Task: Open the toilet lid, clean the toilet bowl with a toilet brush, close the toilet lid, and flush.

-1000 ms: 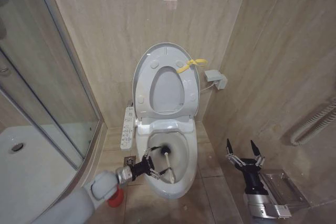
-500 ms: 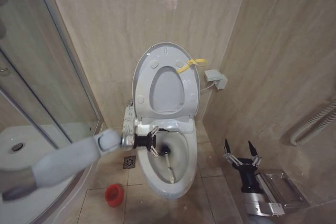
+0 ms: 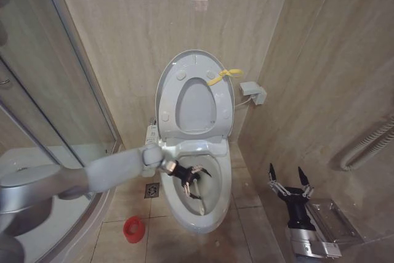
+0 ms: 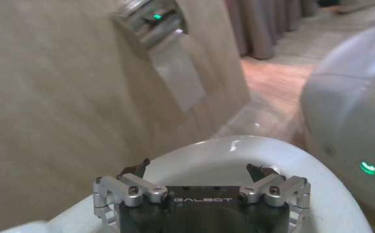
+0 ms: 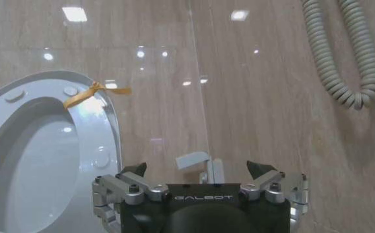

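Observation:
The toilet lid [image 3: 194, 66] stands open against the back wall, a yellow ribbon [image 3: 223, 76] tied to its rim. The ring seat is raised against it. Below is the white toilet bowl [image 3: 218, 198]. My left gripper [image 3: 192, 177] reaches in from the left and hangs over the bowl's inside, open, with nothing between its fingers. The left wrist view has the same gripper [image 4: 200, 170] above the bowl's rim [image 4: 239, 150]. A thin white stick, the toilet brush handle [image 3: 200, 204], rests against the bowl's front wall; its head is lost in the dark drain. My right gripper [image 3: 289, 180] is parked open beside the right wall.
A red cup holder [image 3: 132, 229] stands on the floor tiles left of the bowl, near a floor drain [image 3: 151, 190]. The glass shower screen [image 3: 55, 90] closes off the left. A metal holder [image 3: 329, 220] and a coiled hose [image 3: 369, 146] hang on the right wall.
My left arm has swung up from low by the bowl's front left and now reaches in from the left, gripper farther over the bowl. The red holder is uncovered. The right gripper barely shifted.

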Available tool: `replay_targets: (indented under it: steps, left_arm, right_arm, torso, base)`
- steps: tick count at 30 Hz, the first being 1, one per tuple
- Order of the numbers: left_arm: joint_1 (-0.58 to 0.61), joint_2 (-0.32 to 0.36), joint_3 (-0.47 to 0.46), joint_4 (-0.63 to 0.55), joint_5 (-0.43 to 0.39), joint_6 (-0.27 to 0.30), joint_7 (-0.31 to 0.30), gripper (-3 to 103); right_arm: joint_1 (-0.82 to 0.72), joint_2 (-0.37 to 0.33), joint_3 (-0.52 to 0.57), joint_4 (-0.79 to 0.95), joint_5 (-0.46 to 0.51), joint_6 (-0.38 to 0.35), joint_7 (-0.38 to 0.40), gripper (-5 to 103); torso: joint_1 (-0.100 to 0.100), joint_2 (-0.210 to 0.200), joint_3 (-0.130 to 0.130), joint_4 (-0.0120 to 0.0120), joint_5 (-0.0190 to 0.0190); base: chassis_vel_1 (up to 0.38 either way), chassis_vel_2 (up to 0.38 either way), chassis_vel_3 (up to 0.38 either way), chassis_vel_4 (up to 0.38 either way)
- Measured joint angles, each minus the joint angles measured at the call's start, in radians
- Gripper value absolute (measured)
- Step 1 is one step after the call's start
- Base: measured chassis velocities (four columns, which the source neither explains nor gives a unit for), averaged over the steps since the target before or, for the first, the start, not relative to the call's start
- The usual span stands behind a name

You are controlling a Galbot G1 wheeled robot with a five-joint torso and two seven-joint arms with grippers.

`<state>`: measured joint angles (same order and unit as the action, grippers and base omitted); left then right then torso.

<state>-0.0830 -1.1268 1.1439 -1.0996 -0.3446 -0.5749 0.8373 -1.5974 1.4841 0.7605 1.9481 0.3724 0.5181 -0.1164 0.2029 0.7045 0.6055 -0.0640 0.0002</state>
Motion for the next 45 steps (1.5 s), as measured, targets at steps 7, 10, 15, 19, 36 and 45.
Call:
replay_targets:
  steps: [7,10,15,19,36,45]
  left_arm:
    - [0.003,-0.097,-0.052,0.104,0.111,-0.023,0.090,100]
    - [-0.019,-0.111,-0.060,0.118,0.120,-0.018,0.121,100]
    - [-0.036,-0.116,-0.057,0.130,0.120,-0.007,0.169,100]
    - [-0.025,-0.140,-0.045,0.177,0.131,-0.001,0.219,100]
    - [0.032,-0.228,-0.025,0.298,0.161,-0.003,0.284,100]
    - [0.070,-0.259,-0.025,0.334,0.163,-0.006,0.284,101]
  right_arm:
    - [-0.004,-0.004,0.007,0.009,0.016,0.000,0.000,100]
    - [0.000,-0.007,0.006,0.004,0.020,0.003,0.000,100]
    - [0.009,-0.012,0.005,-0.003,0.027,0.003,0.000,100]
    - [0.021,-0.012,0.001,-0.011,0.029,0.001,0.000,100]
    - [0.011,-0.012,0.005,-0.008,0.038,0.003,0.000,100]
    - [0.000,-0.009,0.012,0.001,0.039,0.006,0.000,100]
  torso:
    - [0.000,0.000,0.000,-0.0001,0.0000]
    - [0.000,0.000,0.000,-0.0001,0.0002]
    - [0.000,0.000,0.000,0.0002,0.0000]
    - [0.000,0.000,0.000,0.0000,-0.0001]
    - [0.000,0.000,0.000,-0.0001,-0.0001]
    - [0.000,0.000,0.000,0.0000,-0.0002]
  base:
    - [0.000,0.000,0.000,0.000]
    - [0.000,0.000,0.000,0.000]
    - [0.000,0.000,0.000,0.000]
    - [0.000,0.000,0.000,0.000]
    - [0.000,0.000,0.000,0.000]
    - [0.000,0.000,0.000,0.000]
